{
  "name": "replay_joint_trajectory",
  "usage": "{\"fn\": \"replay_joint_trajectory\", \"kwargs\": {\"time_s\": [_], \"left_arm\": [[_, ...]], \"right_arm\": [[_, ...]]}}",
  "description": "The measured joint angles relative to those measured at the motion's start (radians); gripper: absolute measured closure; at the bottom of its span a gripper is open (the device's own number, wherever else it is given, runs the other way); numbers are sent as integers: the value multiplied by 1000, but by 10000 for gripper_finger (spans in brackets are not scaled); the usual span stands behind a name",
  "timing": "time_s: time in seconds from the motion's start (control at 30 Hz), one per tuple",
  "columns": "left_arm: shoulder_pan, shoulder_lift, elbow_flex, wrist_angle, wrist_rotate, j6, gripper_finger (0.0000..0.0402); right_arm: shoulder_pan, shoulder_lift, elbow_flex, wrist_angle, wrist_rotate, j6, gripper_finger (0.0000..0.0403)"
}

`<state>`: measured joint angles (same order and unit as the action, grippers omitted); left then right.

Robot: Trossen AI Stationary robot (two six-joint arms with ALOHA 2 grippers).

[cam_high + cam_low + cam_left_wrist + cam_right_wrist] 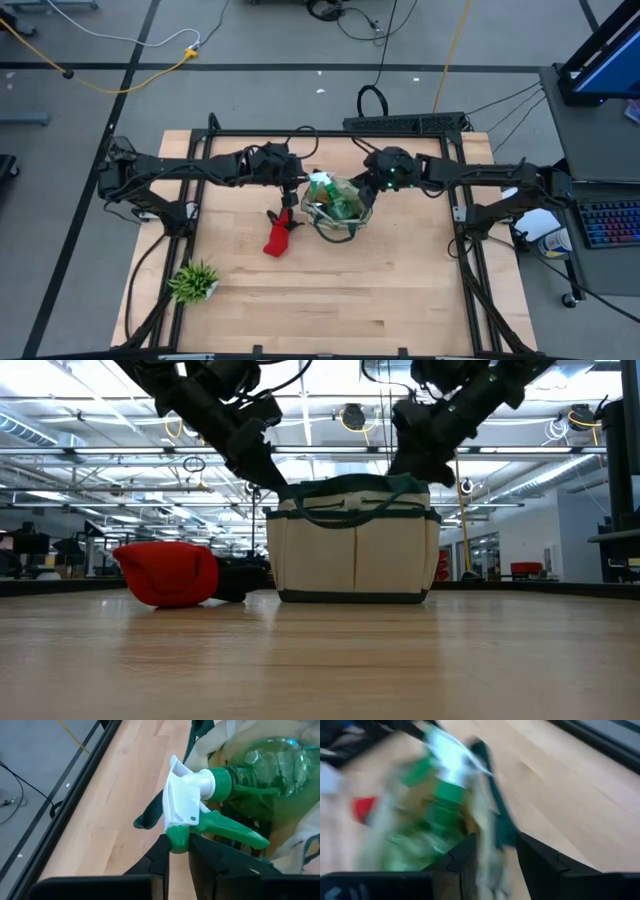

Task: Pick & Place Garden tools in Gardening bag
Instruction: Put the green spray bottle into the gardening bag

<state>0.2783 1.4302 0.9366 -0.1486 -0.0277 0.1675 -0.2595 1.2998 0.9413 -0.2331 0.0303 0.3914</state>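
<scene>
The cream gardening bag [340, 212] with dark green trim stands upright on the table's middle [352, 550]. A green spray bottle [270, 765] with a white head [318, 182] lies tilted with its body inside the bag's open mouth. My left gripper [178, 851] is at the bag's left rim, shut on the bottle's nozzle. My right gripper [492, 855] is at the bag's right rim, part open. A red glove [279, 238] lies on the table left of the bag [170, 572]. My left gripper pinches the green nozzle tip [178, 839] at the front of the bottle's white spray head between its two fingers. The bottle points away from the fingers, its body resting inside the bag and its head outside the rim. My right gripper has the bag's right top rim, cream cloth with green trim [492, 827], between its two fingers, coming from above and slanting down [420, 460]. The view is blurred, so the layers cannot be told. The bag's bottom stays on the table.
A spiky green plant tuft [194, 282] stands near the table's front left corner. A dark item [236, 578] lies just behind the red glove. Bare wood lies in front of the bag and to the right.
</scene>
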Motion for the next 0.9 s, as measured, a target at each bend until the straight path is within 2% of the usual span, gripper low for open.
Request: {"fn": "replay_joint_trajectory", "kwargs": {"time_s": [0.2,0.33,0.5,0.63,0.9], "left_arm": [[-6,-3,0,1,0,-46,329],[-16,-3,0,1,-6,-45,331],[-36,-3,0,2,-77,-76,351],[-45,-3,0,3,-160,-111,339],[-64,-3,0,3,-191,-129,328]], "right_arm": [[32,6,0,-150,157,67,275],[55,9,0,-146,153,79,275],[99,9,0,-155,153,105,275],[145,9,0,-161,151,166,275],[238,9,0,-170,155,242,275]]}}
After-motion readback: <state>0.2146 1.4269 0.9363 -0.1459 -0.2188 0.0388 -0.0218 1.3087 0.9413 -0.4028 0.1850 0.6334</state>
